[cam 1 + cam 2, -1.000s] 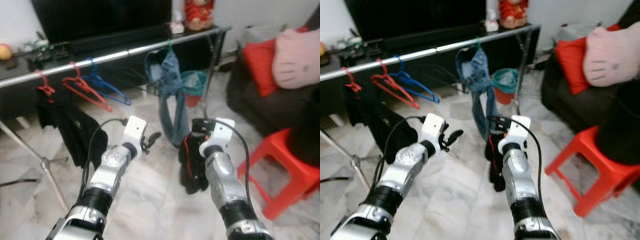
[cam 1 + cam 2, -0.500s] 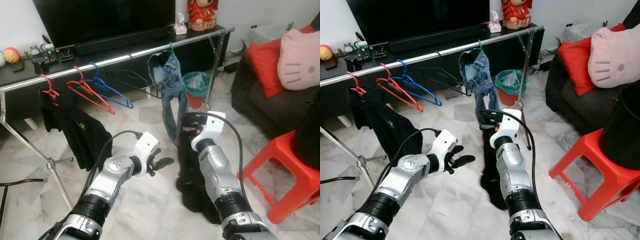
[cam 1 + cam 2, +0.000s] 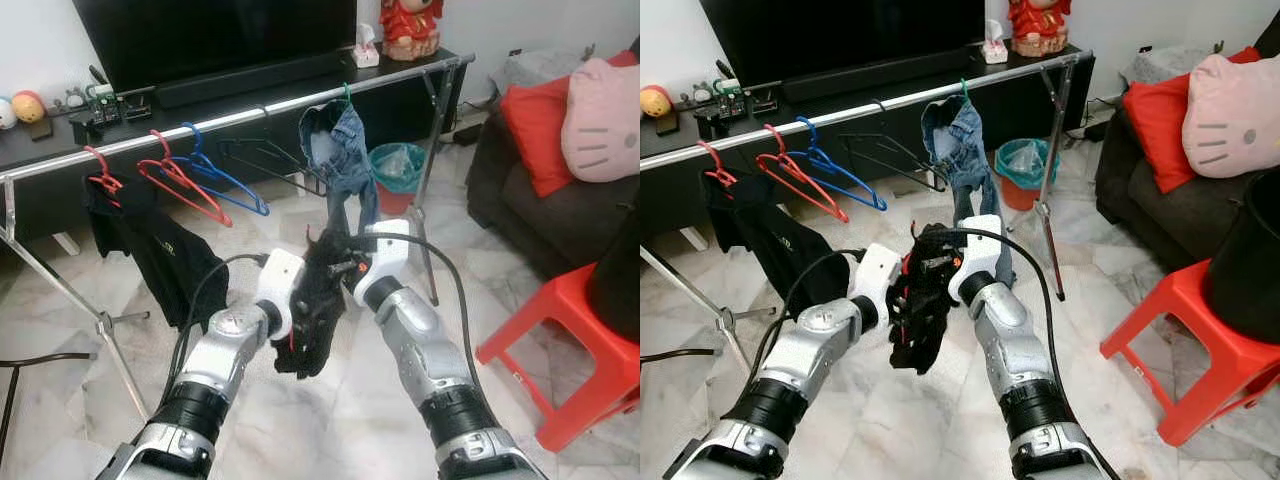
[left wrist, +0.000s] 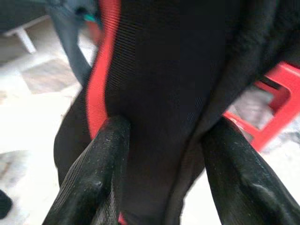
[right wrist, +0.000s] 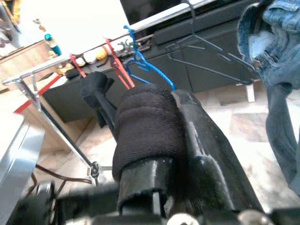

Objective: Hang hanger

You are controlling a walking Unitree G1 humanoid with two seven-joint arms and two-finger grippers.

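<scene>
Risk: black garment (image 3: 310, 320) is bunched between both grippers, well short of the clothes rail (image 3: 250, 110). The hanger hook can't be made out in the wad; if it stays buried, it likely won't catch the rail. Cloth is also wrapped over a finger of the right gripper (image 5: 154, 136), so letting go could snag and drag it off.

Left gripper (image 4: 159, 154) has fingers spread either side of a fold with a red strip (image 4: 98, 79), not yet pinching the garment. Right gripper is clamped on the garment's upper end.

Garment: dark ribbed knit, limp, lower end hanging free above the marble floor (image 3: 330, 430). Red hanger (image 3: 185, 185), blue hanger (image 3: 225, 180) and jeans (image 3: 340, 150) already occupy the rail; open gap between them.
</scene>
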